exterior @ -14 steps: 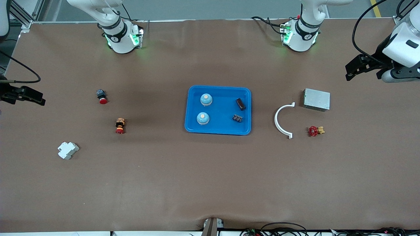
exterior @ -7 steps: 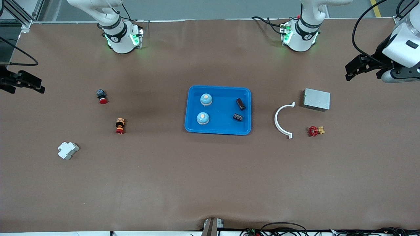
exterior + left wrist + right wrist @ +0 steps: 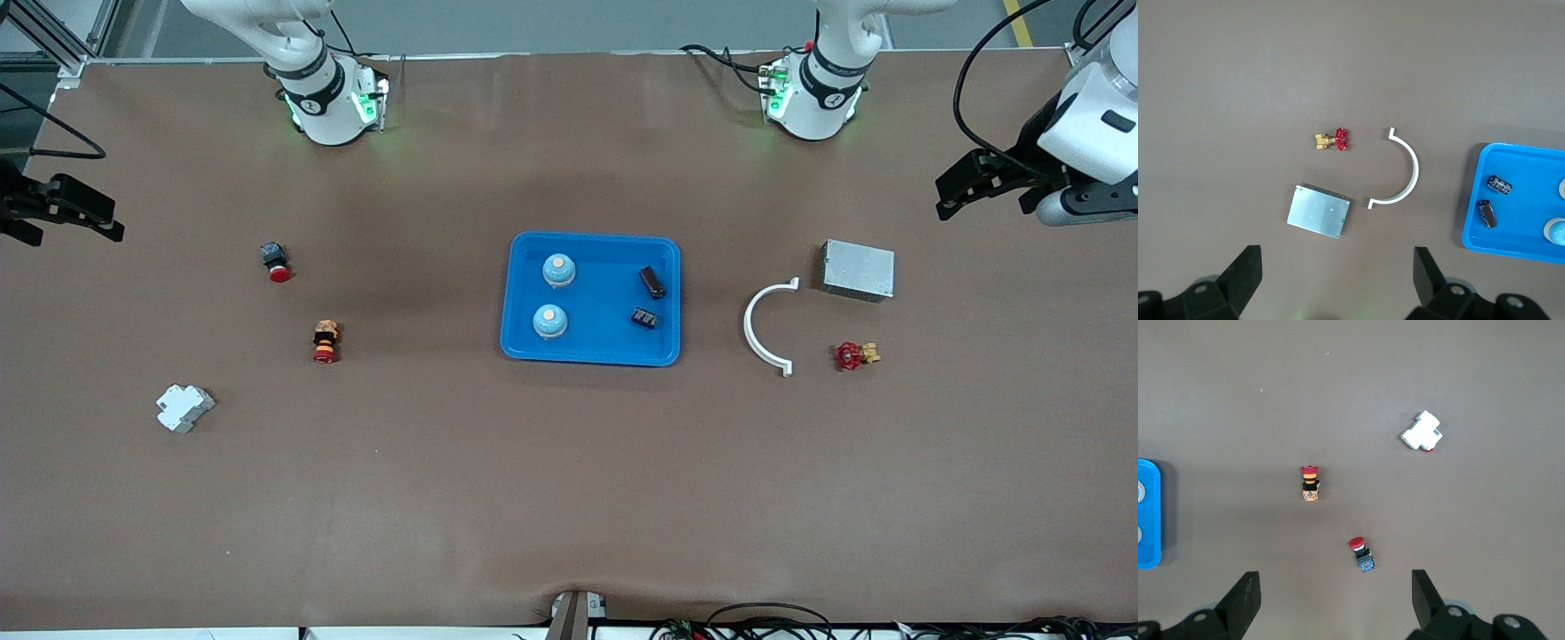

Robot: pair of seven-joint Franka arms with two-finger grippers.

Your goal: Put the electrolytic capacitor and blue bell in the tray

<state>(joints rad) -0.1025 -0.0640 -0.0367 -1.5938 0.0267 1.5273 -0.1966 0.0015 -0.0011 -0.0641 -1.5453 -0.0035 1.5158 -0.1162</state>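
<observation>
The blue tray (image 3: 597,342) lies mid-table. In it are two blue bells (image 3: 558,270) (image 3: 549,321), the dark electrolytic capacitor (image 3: 652,282) and a small black ridged part (image 3: 645,317). The left wrist view shows the tray (image 3: 1521,223) with the capacitor (image 3: 1487,214) in it. My left gripper (image 3: 948,197) (image 3: 1337,280) hangs open and empty over the left arm's end of the table, beside a silver box. Over the right arm's end of the table, my right gripper (image 3: 102,219) (image 3: 1335,600) is also open and empty.
A silver box (image 3: 858,269), a white curved bracket (image 3: 763,327) and a red valve (image 3: 852,356) lie toward the left arm's end. Two red push buttons (image 3: 276,261) (image 3: 325,342) and a white block (image 3: 184,408) lie toward the right arm's end.
My right gripper has drifted toward the robots' side of the table. The left arm and everything in the tray have stayed put.
</observation>
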